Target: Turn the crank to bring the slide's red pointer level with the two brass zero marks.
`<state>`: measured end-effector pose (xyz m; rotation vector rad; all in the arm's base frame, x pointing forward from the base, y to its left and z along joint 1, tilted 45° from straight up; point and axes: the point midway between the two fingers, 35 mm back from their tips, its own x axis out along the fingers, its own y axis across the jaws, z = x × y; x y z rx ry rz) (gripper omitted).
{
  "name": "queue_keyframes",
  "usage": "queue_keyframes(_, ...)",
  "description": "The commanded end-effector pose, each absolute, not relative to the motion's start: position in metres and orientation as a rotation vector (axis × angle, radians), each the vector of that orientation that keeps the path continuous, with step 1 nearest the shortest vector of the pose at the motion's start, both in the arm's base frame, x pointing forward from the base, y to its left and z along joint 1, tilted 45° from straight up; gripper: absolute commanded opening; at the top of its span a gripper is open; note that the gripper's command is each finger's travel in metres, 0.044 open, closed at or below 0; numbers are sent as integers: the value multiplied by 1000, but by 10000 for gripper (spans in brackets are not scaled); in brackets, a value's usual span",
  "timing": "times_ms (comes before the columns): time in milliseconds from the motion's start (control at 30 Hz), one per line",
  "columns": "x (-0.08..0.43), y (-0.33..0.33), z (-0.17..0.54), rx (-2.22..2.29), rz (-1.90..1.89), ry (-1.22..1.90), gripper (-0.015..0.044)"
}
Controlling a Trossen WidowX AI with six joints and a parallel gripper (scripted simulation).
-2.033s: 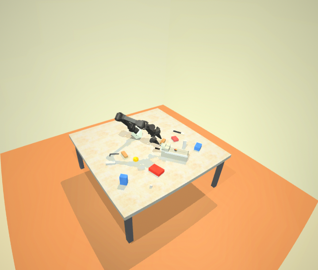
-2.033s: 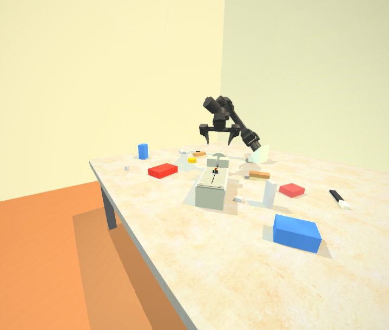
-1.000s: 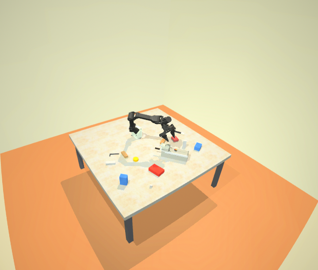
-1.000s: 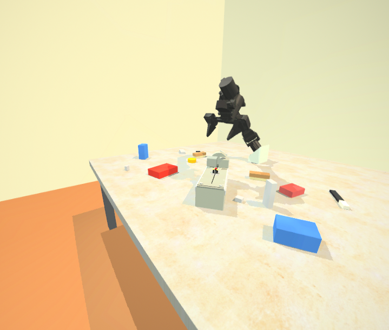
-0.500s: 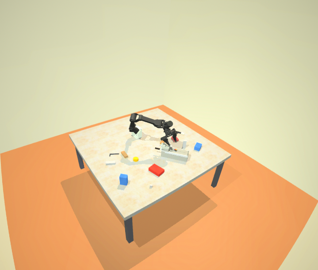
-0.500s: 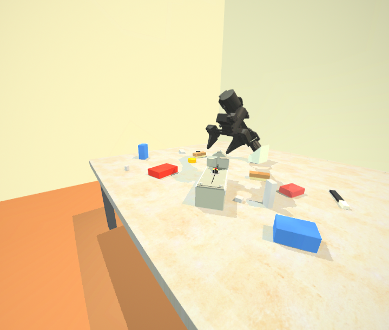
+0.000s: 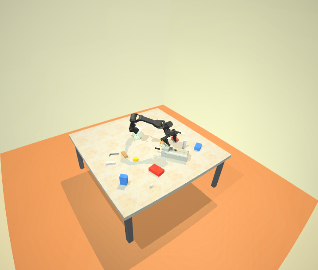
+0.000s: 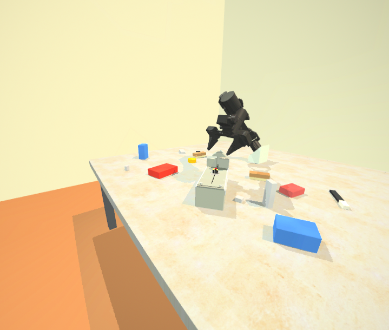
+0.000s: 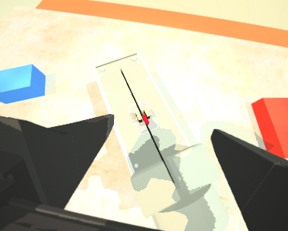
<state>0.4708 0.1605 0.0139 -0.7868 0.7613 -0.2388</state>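
Note:
The grey machine [image 7: 174, 156] [image 8: 210, 197] [image 9: 113, 85] stands on the table, with a long black slot along its top. Its red pointer [image 7: 175, 149] [image 8: 216, 169] [image 9: 145, 119] sits at the slot between two small brass marks. In the wrist view its centre appears slightly toward the crank end of the marks; whether it is exactly level I cannot tell. The dark crank handle [image 7: 157, 148] sticks out at the machine's left end in the top view and is out of the wrist view. My gripper [image 7: 172, 143] [image 8: 217, 152] [image 9: 161, 125] is open and empty above the crank end, off the handle.
A red block [image 7: 156, 170] [image 8: 162, 170] [image 9: 279, 125] and a blue block [image 7: 197, 146] [image 8: 296, 232] [image 9: 17, 83] lie on opposite sides of the machine. A white upright block [image 7: 184, 144] [image 8: 270, 193] stands beside it. An orange block [image 8: 259, 175] and a smaller red block [image 8: 291, 190] lie nearby.

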Motion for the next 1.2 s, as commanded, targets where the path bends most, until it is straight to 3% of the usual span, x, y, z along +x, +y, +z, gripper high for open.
queue_keyframes(0,471,161,13,-788,-233,763,440)
queue_keyframes(400,469,195,49,-787,-234,764,440)
queue_keyframes(1167,399,132,110,-957,212,929,440)
